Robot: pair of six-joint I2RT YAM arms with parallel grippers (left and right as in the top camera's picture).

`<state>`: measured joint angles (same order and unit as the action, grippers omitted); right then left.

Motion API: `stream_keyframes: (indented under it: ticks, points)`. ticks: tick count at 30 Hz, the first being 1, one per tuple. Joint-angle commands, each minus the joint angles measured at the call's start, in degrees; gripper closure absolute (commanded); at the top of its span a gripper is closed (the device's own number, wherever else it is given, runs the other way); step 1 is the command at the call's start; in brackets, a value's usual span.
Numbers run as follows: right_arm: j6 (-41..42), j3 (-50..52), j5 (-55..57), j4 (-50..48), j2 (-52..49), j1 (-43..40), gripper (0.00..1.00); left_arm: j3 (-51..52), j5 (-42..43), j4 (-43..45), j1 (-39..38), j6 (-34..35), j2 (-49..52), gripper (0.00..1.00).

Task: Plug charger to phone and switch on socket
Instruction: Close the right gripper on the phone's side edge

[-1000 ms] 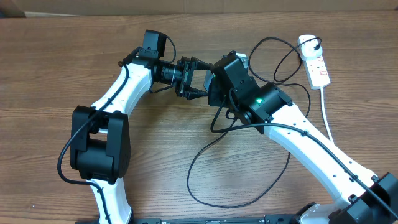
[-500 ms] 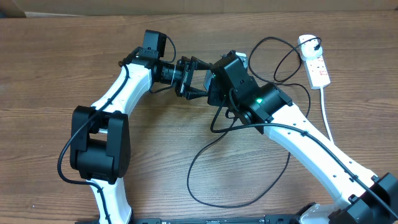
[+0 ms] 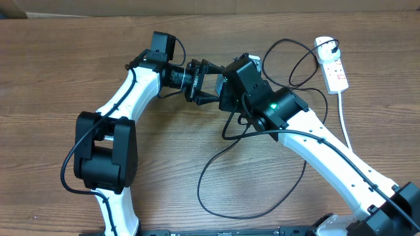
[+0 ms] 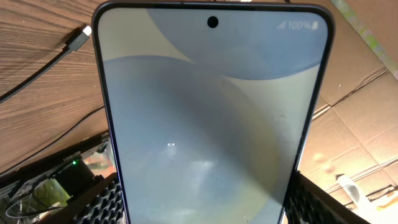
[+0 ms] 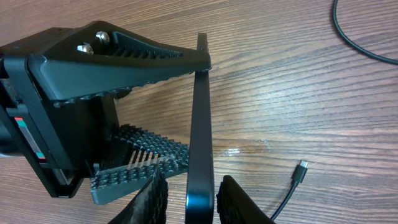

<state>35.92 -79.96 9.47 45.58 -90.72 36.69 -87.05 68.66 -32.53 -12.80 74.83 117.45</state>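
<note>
The slim dark-framed smartphone (image 4: 211,118) with a pale blue-grey screen is off the bench, in the upper middle of the overhead frame and mostly hidden there under the right wrist. The left end effector (image 3: 209,81) holds it, ribbed black fingers (image 4: 107,205) clamped across its width and the screen facing the left wrist camera. The camera-hole end points away from that palm. I judge that the port end sits deep in the grip, awkward for plugging.

The right end effector (image 5: 193,199), at the bottom of its own view, stands narrow astride the phone's thin edge. Whether it actually pinches cannot be told. It carries no cable, so it looks placed to steady or re-grip the phone rather than to plug anything in.

The small black connector tip (image 5: 301,169) lies loose at the lower right of the right wrist view, near the phone but apart from it. The long thin black charger cable (image 3: 199,180) loops through the lower middle of the overhead frame. Its black plug (image 3: 330,44) sits in the white oblong power strip (image 3: 335,69) at the upper right, where the switch is too small to read. The strip rests on the brown wood-grain bench (image 3: 52,65).
</note>
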Motion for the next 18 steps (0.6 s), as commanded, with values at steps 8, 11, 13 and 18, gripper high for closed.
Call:
stream_keyframes:
  ticks: [8,11,13,18]
  points:
    - [0.1,-1.3,1.1,-0.7,-2.6,0.0,0.78,-1.7,1.7,0.2,-0.7,-1.1,0.2,0.47]
    - [0.1,-1.3,1.7,-1.4,-2.6,0.0,0.78,-1.7,1.7,0.2,-0.7,-1.1,0.2,0.47]
    - [0.1,-1.3,1.7,-1.6,-2.6,0.0,0.78,-1.7,1.7,0.2,-0.7,-1.1,0.2,0.47]
    - [0.1,-1.3,2.6,-1.9,-2.6,0.0,0.78,-1.7,1.6,0.2,-0.7,-1.1,0.2,0.47]
